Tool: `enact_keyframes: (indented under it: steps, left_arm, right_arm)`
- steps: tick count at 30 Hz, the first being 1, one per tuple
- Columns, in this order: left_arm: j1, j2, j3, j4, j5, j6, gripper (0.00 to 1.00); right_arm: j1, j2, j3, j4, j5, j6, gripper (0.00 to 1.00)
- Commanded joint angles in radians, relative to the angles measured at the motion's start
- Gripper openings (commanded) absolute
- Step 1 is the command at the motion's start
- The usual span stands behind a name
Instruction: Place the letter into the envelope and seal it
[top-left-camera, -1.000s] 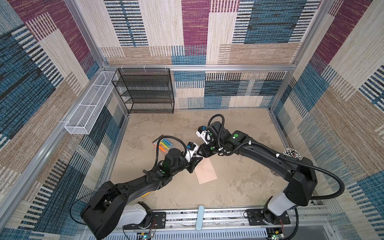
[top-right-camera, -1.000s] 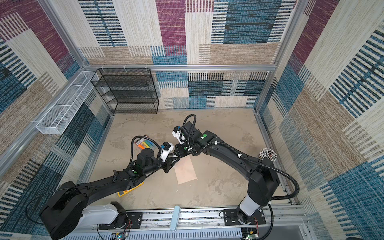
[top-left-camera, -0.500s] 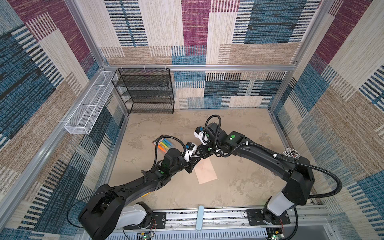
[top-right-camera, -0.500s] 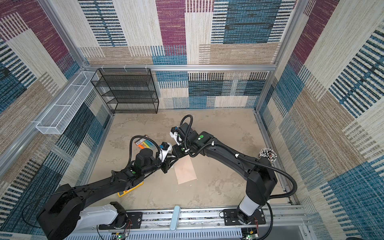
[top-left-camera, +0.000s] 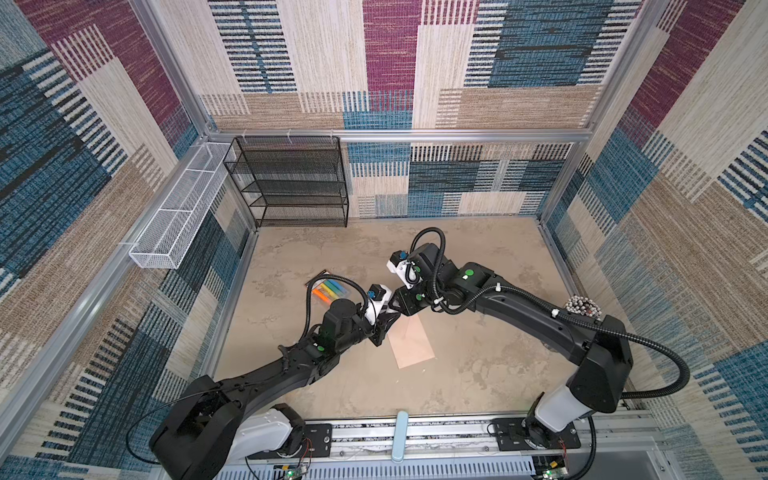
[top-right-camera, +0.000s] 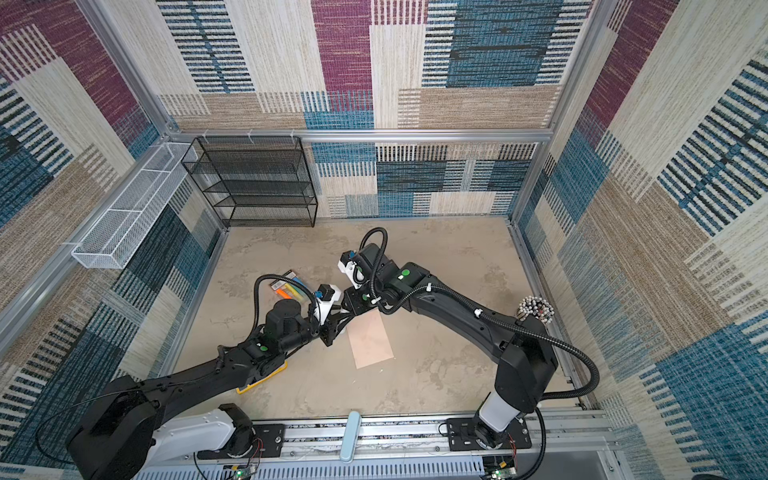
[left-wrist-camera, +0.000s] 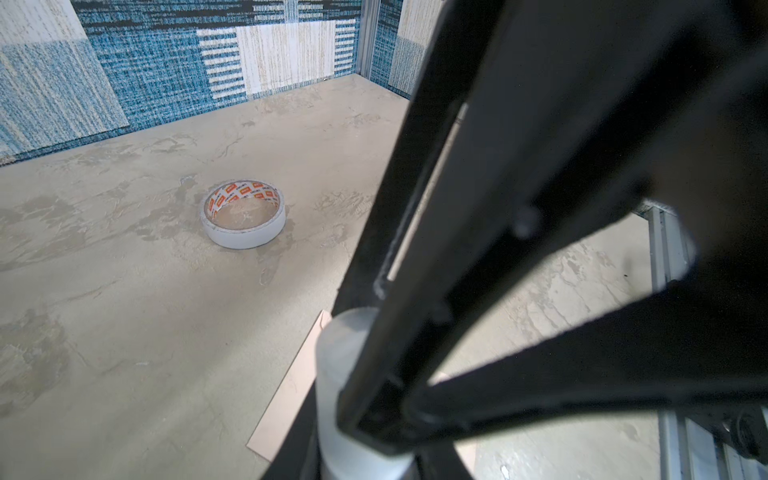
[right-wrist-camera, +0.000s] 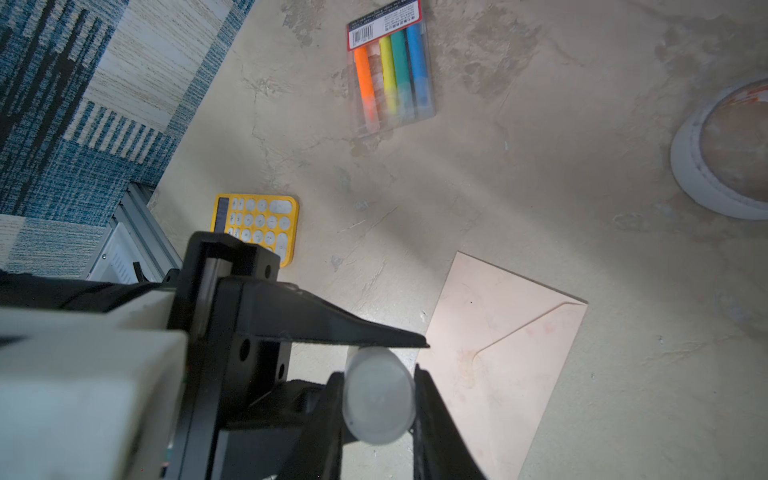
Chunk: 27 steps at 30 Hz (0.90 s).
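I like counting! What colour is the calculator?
The calculator is yellow with white keys, clearest in the right wrist view.

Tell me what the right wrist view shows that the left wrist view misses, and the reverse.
Right wrist only: a clear pack of coloured markers and a yellow calculator. Left wrist only: nothing new; it just shows the white tape roll whole, not cropped. Both: the pale peach paper envelope and a translucent white cylinder.

Tape roll (left-wrist-camera: 245, 237), marker pack (right-wrist-camera: 390, 70), yellow calculator (right-wrist-camera: 254, 226) lie apart; mesh shelf (top-left-camera: 299, 183) behind.
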Motion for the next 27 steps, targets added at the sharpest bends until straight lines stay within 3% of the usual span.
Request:
enact_keyframes:
  steps: [1,16,27]
  left_arm:
    - [-0.001,-0.017,0.020,0.429,0.056,0.044,0.00]
    - [-0.002,-0.024,0.007,0.334,0.057,0.083,0.00]
    - [-0.002,-0.038,-0.006,0.276,0.055,0.078,0.00]
  right_arm:
    - [0.000,0.002,0.008,-0.144,0.073,-0.002,0.30]
    - [-0.001,0.038,0.231,-0.220,0.206,-0.011,0.45]
    - [-0.009,0.005,0.342,-0.192,0.196,-0.001,0.56]
